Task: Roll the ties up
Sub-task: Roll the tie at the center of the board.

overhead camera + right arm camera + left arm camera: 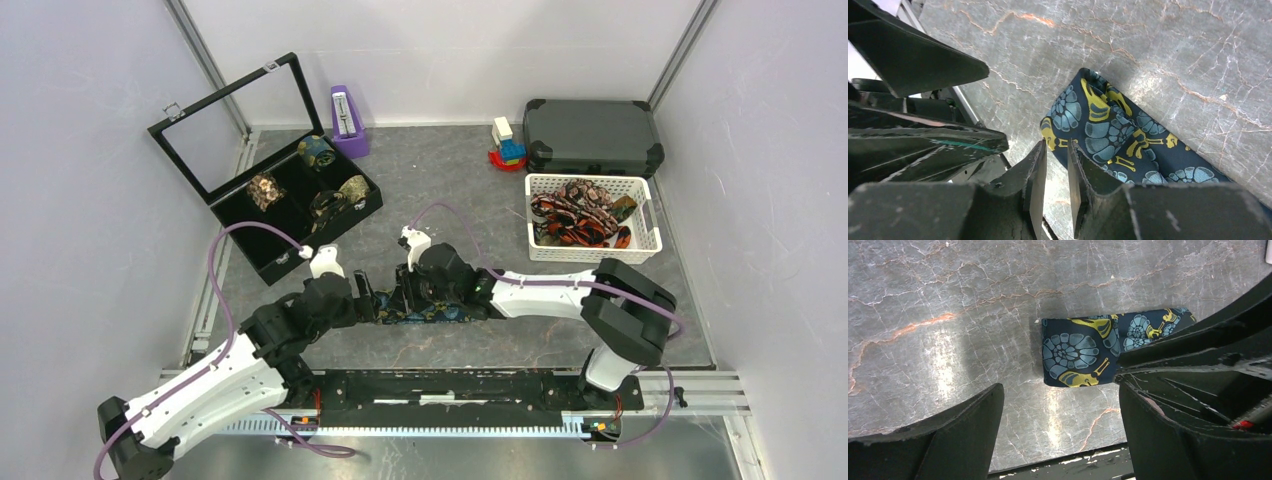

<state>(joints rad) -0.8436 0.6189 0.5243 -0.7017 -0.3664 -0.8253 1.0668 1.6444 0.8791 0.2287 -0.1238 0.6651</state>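
Note:
A dark navy tie (440, 313) with blue and yellow shell shapes lies flat on the marble table between my two grippers. In the left wrist view its folded end (1078, 357) sits just beyond my left gripper (1059, 390), whose jaws stand wide open and empty. My right gripper (1055, 147) has only a narrow gap, with bare table showing through. Its tips are above the tie's (1108, 130) side edge near the end, one finger over the fabric. From above, the left gripper (368, 298) and right gripper (404, 290) nearly meet.
A black open box (215, 205) at the back left holds rolled ties (265, 190). A white basket (590, 181) at the right holds loose red-orange and brown ties (575, 215). Behind are a grey case (592, 135), toy blocks (507, 145) and a purple object (347, 120).

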